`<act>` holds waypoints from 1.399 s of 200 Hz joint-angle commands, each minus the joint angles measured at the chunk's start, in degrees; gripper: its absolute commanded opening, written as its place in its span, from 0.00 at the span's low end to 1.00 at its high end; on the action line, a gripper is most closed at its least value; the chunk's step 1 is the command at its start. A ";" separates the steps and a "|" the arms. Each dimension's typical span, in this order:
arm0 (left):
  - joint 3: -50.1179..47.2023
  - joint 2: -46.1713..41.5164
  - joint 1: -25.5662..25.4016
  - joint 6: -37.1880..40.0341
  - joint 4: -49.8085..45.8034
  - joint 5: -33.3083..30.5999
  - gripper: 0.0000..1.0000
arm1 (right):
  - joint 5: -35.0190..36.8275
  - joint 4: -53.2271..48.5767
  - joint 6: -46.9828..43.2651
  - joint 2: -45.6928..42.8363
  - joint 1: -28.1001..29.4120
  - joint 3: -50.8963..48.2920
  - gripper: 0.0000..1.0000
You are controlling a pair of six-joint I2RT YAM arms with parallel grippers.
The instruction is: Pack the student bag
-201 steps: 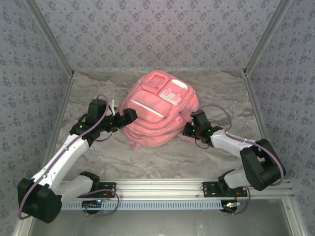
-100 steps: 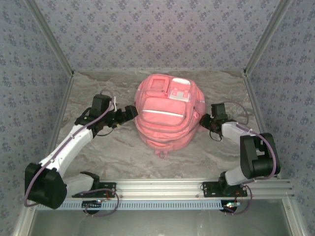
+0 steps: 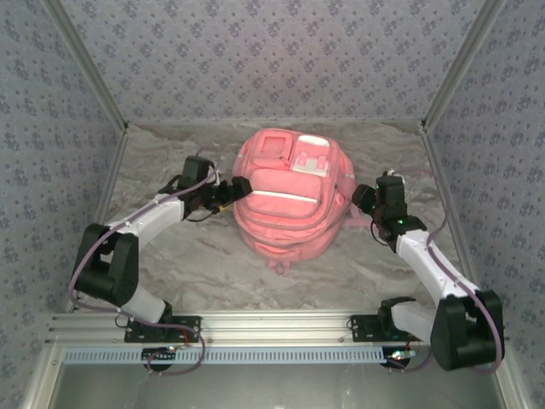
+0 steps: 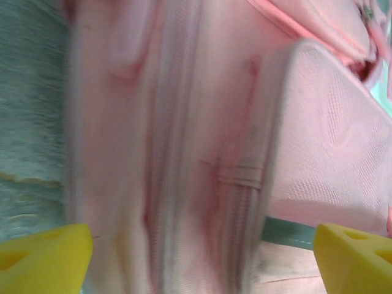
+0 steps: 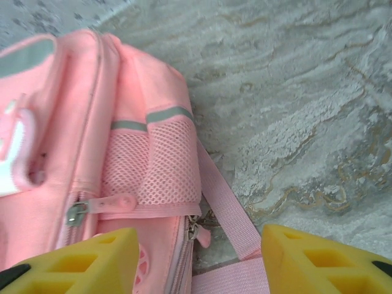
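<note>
The student bag (image 3: 288, 203), a big pink backpack, lies face up in the middle of the marble table, white-trimmed pockets toward the back. My left gripper (image 3: 239, 188) is at its left side. In the left wrist view the yellow fingers (image 4: 44, 263) stand wide apart, open, with blurred pink bag fabric (image 4: 202, 122) close in front. My right gripper (image 3: 361, 197) is open beside the bag's right side. Between its fingers (image 5: 79, 263) I see a zipper pull (image 5: 200, 234), a pink strap (image 5: 226, 208) and the mesh side pocket (image 5: 160, 160).
Bare marble tabletop (image 3: 170, 256) surrounds the bag on the left, right and front. Patterned walls close in the back and both sides. A metal rail (image 3: 272, 328) with the arm bases runs along the near edge.
The bag swung from tilted to straight and shifted right. My right gripper opened, let go of the bag and drew back right. My left gripper moved in toward the bag's left side.
</note>
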 commanded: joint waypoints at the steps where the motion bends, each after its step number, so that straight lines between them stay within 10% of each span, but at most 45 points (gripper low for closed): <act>1: 1.46 1.19 -4.37 -0.44 4.49 3.32 0.90 | 0.33 -4.30 -2.42 -3.85 0.03 -1.59 0.58; 34: -1.75 0.69 -9.38 -3.78 9.34 3.51 0.86 | -0.61 -5.16 -3.62 -8.65 -0.02 -2.06 0.73; 54: -3.42 -1.28 -11.01 -3.85 9.40 2.20 0.83 | -0.65 -5.06 -4.50 -11.09 -0.10 -2.47 1.00; 128: 3.96 -17.59 -0.85 14.45 -14.09 -11.57 0.98 | 0.06 -6.94 -8.73 -13.84 -0.42 1.17 1.00; 155: 4.03 -24.70 0.94 21.53 -14.81 -28.45 0.98 | 1.56 -3.39 -15.74 -14.22 0.89 1.49 1.00; 170: 0.32 -28.14 1.80 24.09 -9.82 -38.59 0.98 | 0.71 0.75 -22.34 -14.21 1.07 -0.95 1.00; 204: -18.28 -29.18 6.51 50.04 19.83 -33.87 0.98 | 7.61 26.58 -32.40 -17.51 -0.10 -16.46 1.00; 280: -30.64 -11.62 25.79 37.81 41.11 -25.45 0.98 | 8.05 64.12 -25.14 7.17 -10.51 -31.15 1.00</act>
